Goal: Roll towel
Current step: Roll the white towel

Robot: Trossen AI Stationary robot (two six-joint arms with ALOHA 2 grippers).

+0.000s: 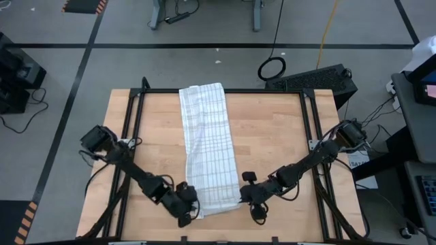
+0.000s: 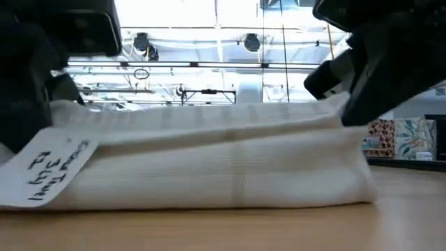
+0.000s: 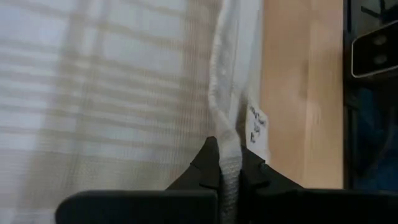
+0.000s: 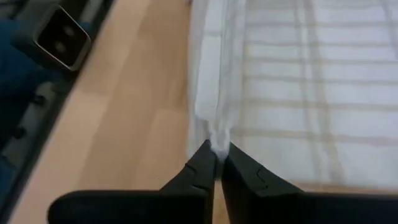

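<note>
Wooden table [image 1: 272, 136] under check towel [image 1: 204, 143]; left gripper [image 1: 187, 204] and right gripper [image 1: 246, 196] pinching its near corners. Next, probably: curl over evenly.

White towel [image 1: 206, 146] w/ grey check lines; light wood table [image 1: 272, 136]; dark tools.

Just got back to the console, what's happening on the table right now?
Both arms are at the near end of the towel, which lies folded in a long strip on the wooden table. The left claw is shut on the towel's edge at one near corner, and the right claw is shut on the edge at the other. No roll shows yet; the strip lies flat except for its lifted near end.
</note>
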